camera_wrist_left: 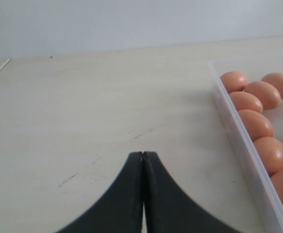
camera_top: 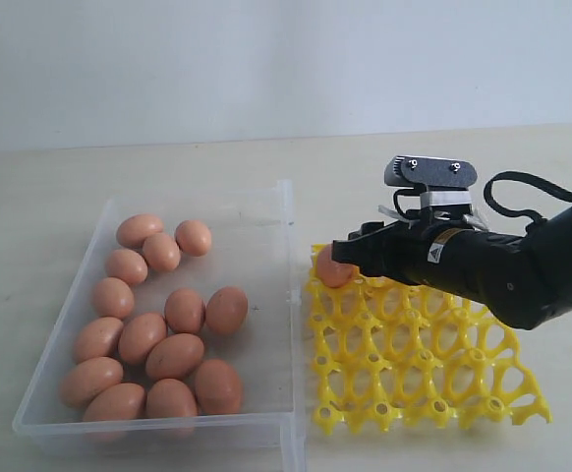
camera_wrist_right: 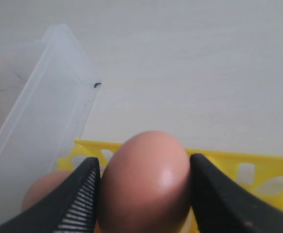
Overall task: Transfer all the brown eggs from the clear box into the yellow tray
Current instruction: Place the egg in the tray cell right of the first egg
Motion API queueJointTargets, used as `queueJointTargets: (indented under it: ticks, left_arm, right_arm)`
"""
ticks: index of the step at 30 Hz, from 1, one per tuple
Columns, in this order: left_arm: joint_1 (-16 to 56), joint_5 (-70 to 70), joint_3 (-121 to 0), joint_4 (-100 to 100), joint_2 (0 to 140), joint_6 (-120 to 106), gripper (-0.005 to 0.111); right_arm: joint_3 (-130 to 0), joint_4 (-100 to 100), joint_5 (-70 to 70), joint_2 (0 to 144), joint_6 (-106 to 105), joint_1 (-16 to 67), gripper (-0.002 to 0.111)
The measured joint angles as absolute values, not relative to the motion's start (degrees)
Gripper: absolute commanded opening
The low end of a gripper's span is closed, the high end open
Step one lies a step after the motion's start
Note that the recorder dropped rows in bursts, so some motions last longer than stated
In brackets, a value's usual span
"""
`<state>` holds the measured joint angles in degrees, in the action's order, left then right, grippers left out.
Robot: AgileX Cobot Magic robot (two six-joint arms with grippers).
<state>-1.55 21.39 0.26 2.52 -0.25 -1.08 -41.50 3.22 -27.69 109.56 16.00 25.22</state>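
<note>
My right gripper (camera_top: 339, 260) was pinching one egg (camera_top: 328, 268) by its sides, a finger (camera_wrist_right: 83, 194) pressed to each flank, the rounded end sticking out past the tips. It hung over the tray (camera_top: 433, 395), at the far corner nearest the box (camera_top: 288, 211), just beside the box's wall. From the exterior view I could not tell whether the egg touched the tray or sat a little above it. In the right wrist view a second egg (camera_wrist_right: 46, 194) showed partly behind one finger, lower down near the tray's edge; I could not make out what it rested on.

The other eggs (camera_top: 175, 356) lay loose in the box, just over a dozen, bunched toward its left side and near end, many touching.

My left gripper (camera_wrist_left: 143, 167) was pressed together with nothing between its fingers, over bare table (camera_wrist_left: 83, 121), beside the box's outer wall and apart from it.
</note>
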Motion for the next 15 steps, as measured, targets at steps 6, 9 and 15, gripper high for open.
queueJointTargets:
  ticks: [6, 9, 15]
  left_arm:
    - [-2.9, 21.4, 0.3, 2.5, -0.2, -1.1, 0.0]
    - [-2.9, 21.4, 0.3, 2.5, -0.2, -1.1, 0.0]
    - [-2.9, 21.4, 0.3, 2.5, -0.2, -1.1, 0.0]
  right_arm:
    - [-41.6, 3.2, -25.8, 109.2, 16.0, 25.2, 0.053]
    - [-41.6, 3.1, -24.3, 108.5, 16.0, 25.2, 0.056]
    - [-41.6, 3.1, -20.9, 106.2, 15.7, 25.2, 0.061]
